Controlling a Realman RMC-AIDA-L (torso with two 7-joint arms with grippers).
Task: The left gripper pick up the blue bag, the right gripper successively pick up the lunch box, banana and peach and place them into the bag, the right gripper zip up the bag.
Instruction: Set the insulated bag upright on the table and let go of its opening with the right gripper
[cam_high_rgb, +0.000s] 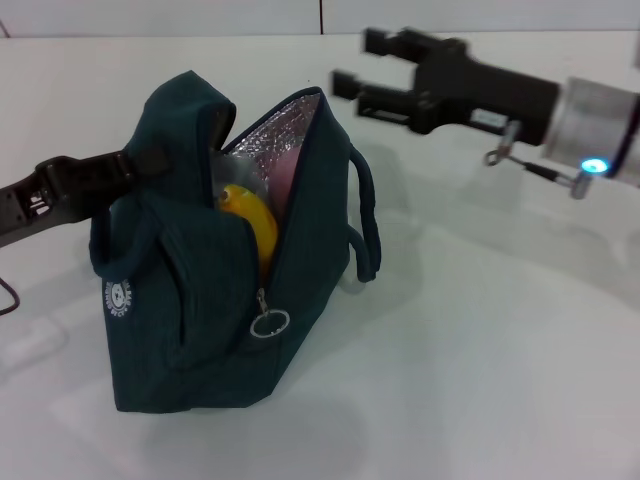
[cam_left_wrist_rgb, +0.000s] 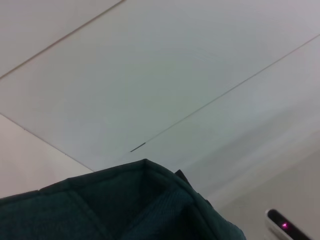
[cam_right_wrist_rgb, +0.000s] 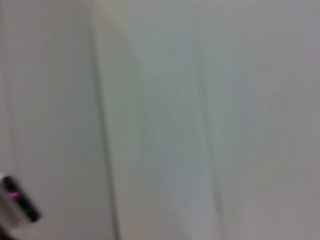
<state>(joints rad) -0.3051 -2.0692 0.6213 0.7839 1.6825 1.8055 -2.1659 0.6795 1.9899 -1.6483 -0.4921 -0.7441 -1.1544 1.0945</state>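
At table's left edge: blue bag (cam_high_rgb: 200, 290) stood unzipped, banana (cam_high_rgb: 252, 222) inside.
Left gripper (cam_high_rgb: 140, 165): clamped on bag top, steadying the mouth.
Right gripper (cam_high_rgb: 350, 72): spread wide, empty, beyond bag.

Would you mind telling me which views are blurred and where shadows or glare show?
Head view: sharp except the blurred right gripper, soft shadows beside the bag and under the right gripper; foil lining glints. Left wrist: fairly clear. Right wrist: smeared, nothing identifiable.
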